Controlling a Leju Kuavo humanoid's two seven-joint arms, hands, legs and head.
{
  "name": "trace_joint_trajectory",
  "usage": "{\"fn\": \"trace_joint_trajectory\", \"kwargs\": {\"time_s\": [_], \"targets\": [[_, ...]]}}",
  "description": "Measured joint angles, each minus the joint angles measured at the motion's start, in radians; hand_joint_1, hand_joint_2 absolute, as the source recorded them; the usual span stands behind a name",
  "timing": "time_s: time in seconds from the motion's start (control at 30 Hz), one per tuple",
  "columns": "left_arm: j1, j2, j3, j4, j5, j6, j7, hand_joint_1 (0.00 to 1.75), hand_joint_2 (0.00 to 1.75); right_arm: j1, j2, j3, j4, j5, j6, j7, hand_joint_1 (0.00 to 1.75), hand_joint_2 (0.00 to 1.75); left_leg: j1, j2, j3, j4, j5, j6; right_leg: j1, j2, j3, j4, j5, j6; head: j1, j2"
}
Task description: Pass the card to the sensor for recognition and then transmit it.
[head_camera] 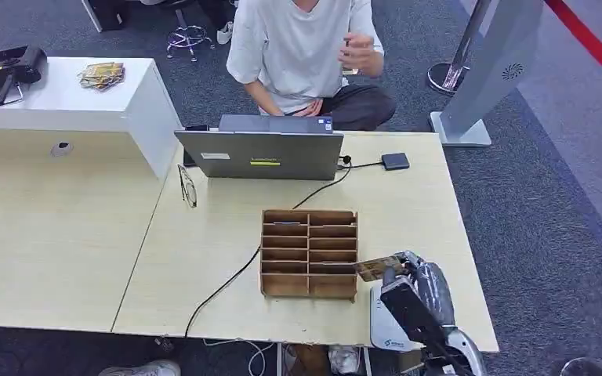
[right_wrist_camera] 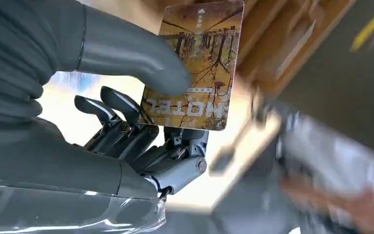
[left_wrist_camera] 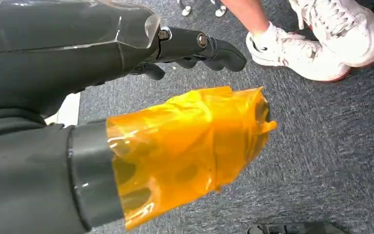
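A: Where do we stand with the card?

B: We have it. Our right hand, low and right of centre in the head view, pinches it between the thumb and the darker fingers; the right wrist view shows the thumb pressed flat on its printed face. In the head view the card juts from the hand toward the lower right corner of the wooden slotted box.

A: So picking up is done. And the sensor?

B: We judge that step still ahead. A white device sits at the table edge just below the hand, and a small dark box on a cable lies in the upper middle beside the laptop. We cannot tell which one reads cards. The card touches neither.

A: And the handover?

B: Also left. A person sits at the top centre, behind the laptop, one hand raised.

A: Our left hand?

B: It hangs over the carpet, fingers open, holding nothing.
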Motion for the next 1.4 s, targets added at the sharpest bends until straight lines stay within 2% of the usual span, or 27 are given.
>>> {"fn": "trace_joint_trajectory", "kwargs": {"time_s": [0.07,0.2,0.37,0.43,0.5,0.67,0.9,1.03,1.23,1.33,1.4], "targets": [[0.0,0.001,0.0,0.0,-0.003,0.0,0.0,0.0,0.0,0.003,-0.021,0.002,0.0,-0.141,0.114,-0.024,1.75,1.75,0.0,-0.001,0.0,0.0,0.0,0.0,0.0,0.0,0.0,0.0,0.0,0.0,0.0,0.0],[0.0,0.003,0.0,0.0,-0.008,0.0,0.0,0.0,0.0,0.003,-0.073,0.01,0.0,-0.302,0.237,-0.042,1.75,1.75,0.0,-0.001,0.0,0.0,0.0,0.0,0.0,0.0,0.0,0.0,0.0,0.0,0.0,0.0],[-0.001,0.005,0.0,0.0,-0.014,0.0,0.0,0.0,0.0,0.0,-0.145,0.037,0.005,-0.385,0.319,-0.033,1.75,1.75,0.0,-0.001,0.0,0.0,0.0,0.0,0.0,0.0,0.0,0.0,0.0,0.0,0.0,0.0],[-0.001,0.006,0.0,0.0,-0.016,0.0,0.0,0.0,0.0,-0.003,-0.181,0.052,0.01,-0.384,0.327,-0.015,1.75,1.75,0.0,-0.001,-0.001,0.0,0.0,0.0,0.0,-0.001,0.0,0.0,0.0,0.0,0.0,0.0],[-0.001,0.007,0.0,0.0,-0.018,0.0,0.0,0.0,0.0,-0.007,-0.211,0.068,0.019,-0.356,0.316,0.006,1.75,1.75,0.0,-0.001,-0.001,0.0,0.0,0.0,0.0,-0.001,0.0,0.0,0.0,0.0,0.0,0.0],[-0.001,0.009,0.0,0.0,-0.018,0.001,0.0,0.0,0.0,-0.019,-0.248,0.117,0.049,-0.19,0.216,0.07,1.75,1.75,0.0,-0.001,-0.001,0.0,0.0,0.0,0.0,-0.001,0.0,0.0,0.0,0.0,0.0,0.0],[-0.001,0.009,0.0,0.0,-0.018,0.002,0.0,0.0,0.0,-0.022,-0.26,0.155,0.072,-0.141,0.187,0.084,1.75,1.75,0.0,-0.001,-0.001,0.0,0.0,0.0,0.0,-0.001,0.0,0.0,0.0,0.0,0.0,0.0],[-0.001,0.009,0.0,0.0,-0.018,0.002,0.001,0.0,0.0,-0.025,-0.26,0.175,0.084,0.027,0.088,0.153,1.75,1.75,0.0,-0.001,-0.001,0.0,0.0,0.0,0.0,-0.001,0.0,0.0,0.0,0.0,0.0,0.0],[-0.001,0.007,0.0,0.0,-0.025,0.0,0.001,0.0,0.0,-0.033,-0.214,0.193,0.114,0.299,-0.058,0.243,1.75,1.75,0.0,-0.001,0.0,0.0,0.0,0.0,0.0,0.0,0.0,0.0,0.0,0.0,0.0,0.0],[-0.001,0.006,0.0,0.0,-0.03,-0.002,0.002,0.0,0.0,-0.036,-0.183,0.188,0.125,0.397,-0.091,0.276,1.75,1.75,0.0,-0.001,0.0,0.0,0.0,0.0,0.0,0.0,0.0,0.0,0.0,0.0,0.0,0.0],[-0.001,0.004,0.0,0.0,-0.03,-0.004,0.002,0.0,0.0,-0.038,-0.166,0.184,0.132,0.417,-0.094,0.28,1.75,1.75,0.0,-0.001,0.0,0.0,0.0,0.0,0.0,0.0,0.0,0.0,0.0,0.0,0.0,0.0]]}}
